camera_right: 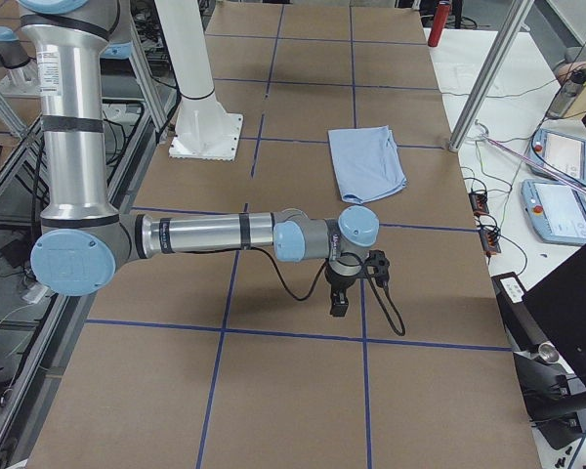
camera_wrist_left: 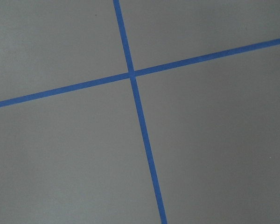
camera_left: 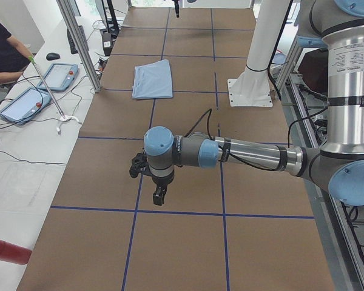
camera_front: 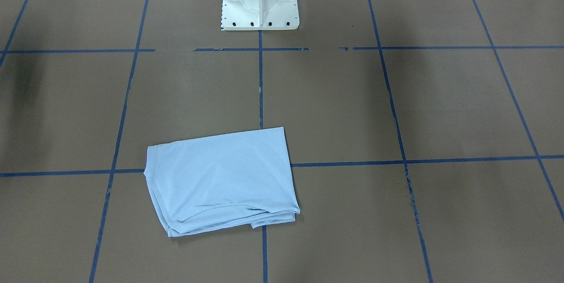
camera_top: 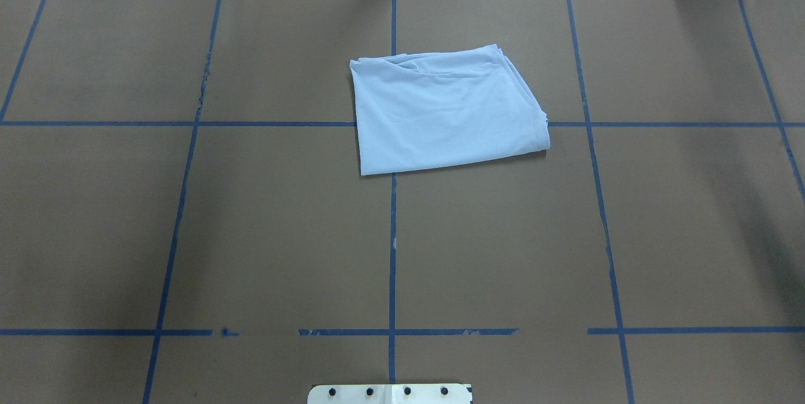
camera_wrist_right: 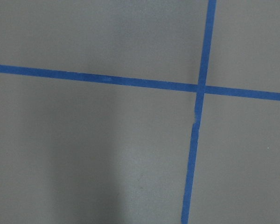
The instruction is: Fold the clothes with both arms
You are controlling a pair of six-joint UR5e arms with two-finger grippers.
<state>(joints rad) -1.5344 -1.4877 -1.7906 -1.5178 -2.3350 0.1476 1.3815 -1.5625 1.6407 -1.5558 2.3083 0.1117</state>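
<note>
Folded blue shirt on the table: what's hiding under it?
Under the pale-blue folded T-shirt lies the brown table cover; blue tape lines run beneath it. Their crossing is hidden.

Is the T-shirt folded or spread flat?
Folded: the T-shirt lies as a compact rectangle with stacked layers showing at its edges and no sleeves sticking out.
</note>
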